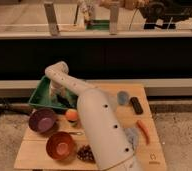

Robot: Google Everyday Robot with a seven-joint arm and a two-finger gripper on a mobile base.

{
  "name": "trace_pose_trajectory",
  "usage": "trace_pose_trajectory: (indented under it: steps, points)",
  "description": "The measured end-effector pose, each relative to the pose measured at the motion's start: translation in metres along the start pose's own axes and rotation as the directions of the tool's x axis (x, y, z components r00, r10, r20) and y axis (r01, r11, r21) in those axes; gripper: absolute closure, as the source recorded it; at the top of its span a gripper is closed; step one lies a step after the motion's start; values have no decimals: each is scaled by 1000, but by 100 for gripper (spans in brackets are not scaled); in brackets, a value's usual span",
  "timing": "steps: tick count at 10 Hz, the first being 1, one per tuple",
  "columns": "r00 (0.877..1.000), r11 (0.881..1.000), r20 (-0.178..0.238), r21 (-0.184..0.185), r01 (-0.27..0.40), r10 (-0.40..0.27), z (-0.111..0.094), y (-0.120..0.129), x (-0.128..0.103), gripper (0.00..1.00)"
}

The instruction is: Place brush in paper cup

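1. Black brush and paper cup: I cannot tell where they lie.
2. Gripper point(59, 95) is down inside the green tray point(38, 95) at the back left of the wooden table point(34, 156); whether it is open or closed, I cannot tell.
3. Purple bowl point(42, 120) and orange bowl point(60, 145) stand in front of the tray.

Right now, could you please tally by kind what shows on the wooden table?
Bowls: 2 (round purple bowl, round orange bowl)
Foods: 3 (round orange fruit, dark grape bunch, long orange carrot)
Trays: 1 (green plastic tray, the gripper down in it)
Others: 4 (short black block, small blue-grey object, small silver spoon, pale blue cloth)
Total: 10
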Motion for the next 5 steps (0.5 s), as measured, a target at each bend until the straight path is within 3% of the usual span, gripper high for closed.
trace_pose_trajectory:
  steps: [2, 5]
  points:
    - [1000, 1000, 0, 1, 2, -2, -1, -1, 0, 76]
    - [1000, 1000, -2, -6, 1, -1, 0, 4, -1, 78]
